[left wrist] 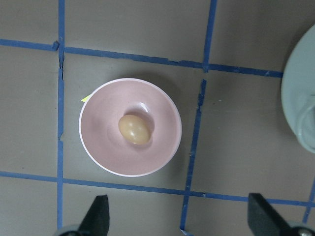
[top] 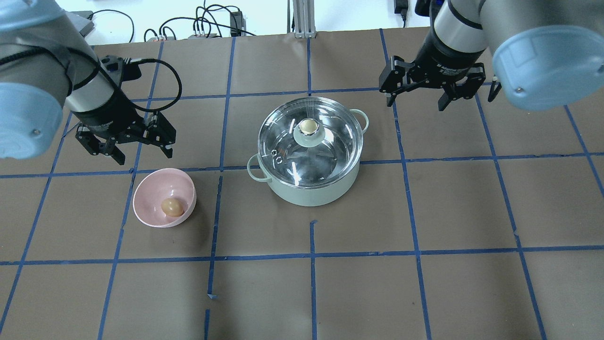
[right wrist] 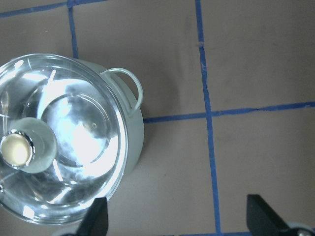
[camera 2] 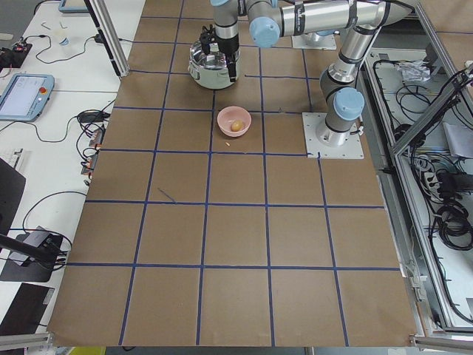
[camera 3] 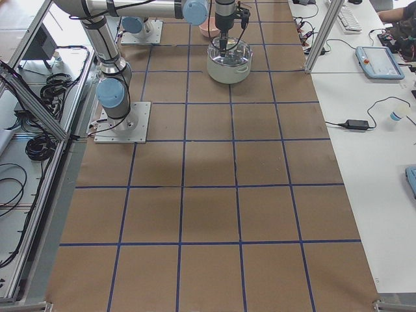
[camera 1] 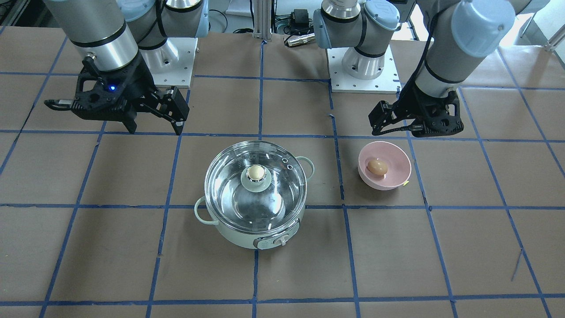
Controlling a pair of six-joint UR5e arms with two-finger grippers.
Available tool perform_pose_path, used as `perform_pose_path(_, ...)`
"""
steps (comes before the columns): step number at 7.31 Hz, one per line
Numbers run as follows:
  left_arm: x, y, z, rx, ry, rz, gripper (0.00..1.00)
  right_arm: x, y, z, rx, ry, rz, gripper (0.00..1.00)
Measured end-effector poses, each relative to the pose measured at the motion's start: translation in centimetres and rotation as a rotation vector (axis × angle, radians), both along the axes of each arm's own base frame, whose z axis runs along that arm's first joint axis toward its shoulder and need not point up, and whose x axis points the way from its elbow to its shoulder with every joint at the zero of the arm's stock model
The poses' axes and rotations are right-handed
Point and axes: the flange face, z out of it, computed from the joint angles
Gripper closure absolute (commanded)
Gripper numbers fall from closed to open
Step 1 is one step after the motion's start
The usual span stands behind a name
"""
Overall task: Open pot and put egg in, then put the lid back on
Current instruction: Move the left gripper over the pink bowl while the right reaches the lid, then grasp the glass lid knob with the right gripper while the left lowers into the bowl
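The mint-green pot (top: 306, 196) stands mid-table with its glass lid (top: 330, 151) on, the golden-beige knob (top: 307, 125) at the lid's centre. The egg (top: 172, 207) lies in a pink bowl (top: 141, 198) to the pot's left. My left gripper (top: 141, 153) is open and empty above the table just behind the bowl; its wrist view looks down on the egg (left wrist: 134, 129). My right gripper (top: 416, 101) is open and empty, behind and right of the pot; its wrist view shows the lid (right wrist: 83, 147) and one loop handle (right wrist: 129, 86).
The table is brown paper with a grid of blue tape lines (top: 311, 255). The arm bases (camera 1: 362, 66) stand at the robot's side. Cables and devices (top: 203, 28) lie beyond the far edge. The pot's control panel with knob (camera 1: 278, 241) faces away from the robot.
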Motion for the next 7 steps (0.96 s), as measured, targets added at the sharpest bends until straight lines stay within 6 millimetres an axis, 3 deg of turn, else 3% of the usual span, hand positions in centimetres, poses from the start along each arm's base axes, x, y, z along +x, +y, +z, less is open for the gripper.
perform_pose_path(2, 2.0, 1.3, -7.4, -0.006, -0.003, -0.023, 0.02, 5.7, -0.6, -1.7, -0.048, -0.029, -0.044, 0.00)
perform_pose_path(4, 2.4, 2.7, -13.5, 0.003, -0.001, -0.021, 0.02, 9.7, -1.0, -3.7, -0.069, -0.049, -0.097, 0.00)
perform_pose_path(7, 2.5, 2.6, -16.6, 0.024, 0.004, -0.017, 0.02, 15.0, -1.0, -6.8, -0.090, -0.069, -0.161, 0.03)
